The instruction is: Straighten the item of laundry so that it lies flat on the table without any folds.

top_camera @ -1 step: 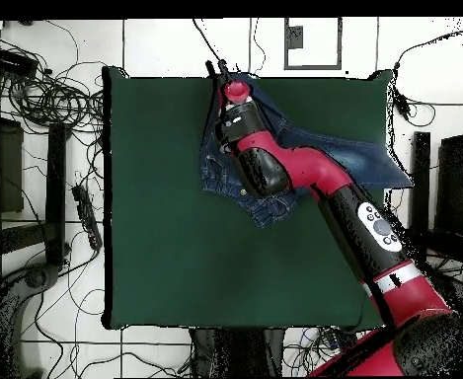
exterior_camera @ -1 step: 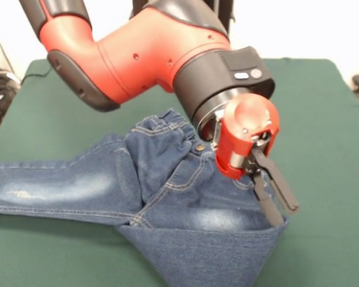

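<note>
While the red and black arm (exterior_camera @ -1 step: 149,54) reached down across the table (exterior_camera @ -1 step: 323,119), its gripper (exterior_camera @ -1 step: 277,203) was raised over the jeans (exterior_camera @ -1 step: 167,185), at the garment's edge on the picture's right in the front view. Two black fingers (exterior_camera @ -1 step: 281,185) pointed down and outward from the red wrist housing. They lay close side by side with only a thin gap showing; tips were at or just above a raised fold of denim. No cloth was pinched between them; the jaws were open.

Jeans not flat. One leg ran out straight toward the picture's left edge in the front view, lying on the green cloth, with a faded whitish patch along it. Elastic waistband (exterior_camera @ -1 step: 167,128) was bunched and ruffled just under the arm's wrist, brass button visible beside the housing. Second leg was doubled over: a broad flap of darker denim (exterior_camera @ -1 step: 203,254) folded across at the near side, forming a wedge shape that reached the picture's bottom edge. Tan stitching showed along the seams and pocket.

Overhead view: jeans (top_camera @ -1 step: 274,209) lay toward the table's (top_camera @ -1 step: 166,197) far side from the robot's base, off-centre, mostly hidden under the arm (top_camera @ -1 step: 304,178). One leg extended to the table's edge. Gripper (top_camera @ -1 step: 218,70) was near the far table edge. Cables (top_camera @ -1 step: 47,94) lay on the floor around the table.
</note>
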Motion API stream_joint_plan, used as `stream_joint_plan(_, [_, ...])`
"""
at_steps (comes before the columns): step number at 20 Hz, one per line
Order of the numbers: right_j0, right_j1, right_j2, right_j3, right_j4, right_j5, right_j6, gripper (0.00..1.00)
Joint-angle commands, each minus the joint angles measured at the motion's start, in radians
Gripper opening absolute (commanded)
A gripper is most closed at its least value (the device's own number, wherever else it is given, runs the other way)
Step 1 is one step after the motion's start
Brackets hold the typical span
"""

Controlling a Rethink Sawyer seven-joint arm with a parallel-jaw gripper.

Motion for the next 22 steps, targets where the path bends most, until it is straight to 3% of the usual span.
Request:
stream_joint_plan(1, [0.14, -0.072, -0.145, 0.034, 0.148, -0.153, 0.067, 1.0])
stream_joint_plan(4, [0.087, 0.0, -0.011, 0.057, 0.037, -0.137, 0.082, 1.0])
stream_joint_plan(8, [-0.062, 0.176, 0.297, 0.122, -0.291, 0.037, 0.226, 1.0])
stream_joint_plan(10, [-0.117, 0.215, 0.413, 0.195, -0.504, 0.096, 0.417, 1.0])
stream_joint_plan(12, [-0.073, 0.023, 0.343, 0.194, -0.752, -0.059, 0.881, 1.0])
stream_joint_plan(13, [-0.055, -0.028, 0.31, 0.177, -0.803, -0.107, 0.994, 1.0])
stream_joint_plan(14, [-0.068, -0.02, 0.317, 0.193, -0.778, -0.083, 0.971, 1.0])
stream_joint_plan(15, [-0.109, 0.058, 0.36, 0.233, -0.675, 0.014, 0.802, 1.0])
stream_joint_plan(16, [-0.174, 0.235, 0.416, 0.244, -0.459, 0.19, 0.418, 1.0])
stream_joint_plan(18, [-0.03, -0.085, 0.031, 0.185, -0.17, 0.105, 0.455, 1.0])
stream_joint_plan(20, [0.132, -0.311, -0.267, 0.154, -0.143, 0.248, 0.642, 1.0])
stream_joint_plan(22, [0.212, -0.395, -0.41, 0.129, -0.104, 0.443, 0.622, 1.0])
